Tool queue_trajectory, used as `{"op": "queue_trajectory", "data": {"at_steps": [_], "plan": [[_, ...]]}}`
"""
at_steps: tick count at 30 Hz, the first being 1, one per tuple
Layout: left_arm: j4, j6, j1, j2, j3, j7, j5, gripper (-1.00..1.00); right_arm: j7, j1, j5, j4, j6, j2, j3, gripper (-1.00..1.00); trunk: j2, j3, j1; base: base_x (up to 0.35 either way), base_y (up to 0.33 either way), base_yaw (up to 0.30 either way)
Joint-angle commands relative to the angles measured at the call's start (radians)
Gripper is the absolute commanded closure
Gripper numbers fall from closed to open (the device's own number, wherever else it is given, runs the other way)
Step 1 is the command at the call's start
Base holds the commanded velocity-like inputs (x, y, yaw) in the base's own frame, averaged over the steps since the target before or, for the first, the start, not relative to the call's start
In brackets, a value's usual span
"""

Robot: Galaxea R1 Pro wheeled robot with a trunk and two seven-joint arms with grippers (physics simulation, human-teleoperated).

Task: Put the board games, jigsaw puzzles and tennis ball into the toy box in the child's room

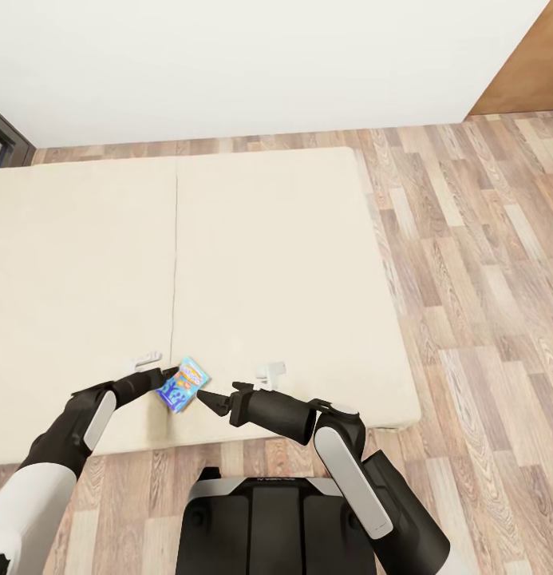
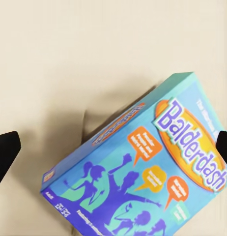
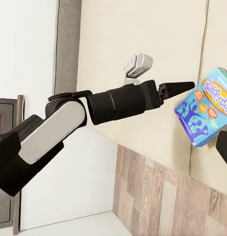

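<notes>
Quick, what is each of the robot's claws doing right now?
Left gripper: open around the blue Balderdash game box.
Right gripper: at the box's other side; cannot tell whether open.

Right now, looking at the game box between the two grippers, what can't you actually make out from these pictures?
- Left gripper grip: in the head view its fingertips meet the Balderdash box, too small to show clamping.
- Left wrist view: the box runs past the frame's edge, so its lower end is cut off.
- Right gripper: the head view shows it pointing at the box; contact unclear.
- Small print on the box is blurred.
- Bed: its left part is cut off.
</notes>
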Motion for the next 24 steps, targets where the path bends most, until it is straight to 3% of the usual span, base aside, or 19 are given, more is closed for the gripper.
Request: {"op": "queue_trajectory", "data": {"at_steps": [1,24], "plan": [[-0.001,0.008,0.000,-0.001,0.002,-0.002,0.007,-1.00,0.003,0.000,0.001,0.000,0.005,0.000,-0.001,-1.00,-0.002,-0.002,0.001,0.000,0.000,0.000],[-0.002,0.009,0.000,-0.013,0.000,-0.002,0.005,-1.00,0.003,0.000,0.001,0.000,0.005,0.000,-0.001,-1.00,-0.002,-0.027,0.001,0.000,0.000,0.000]]}}
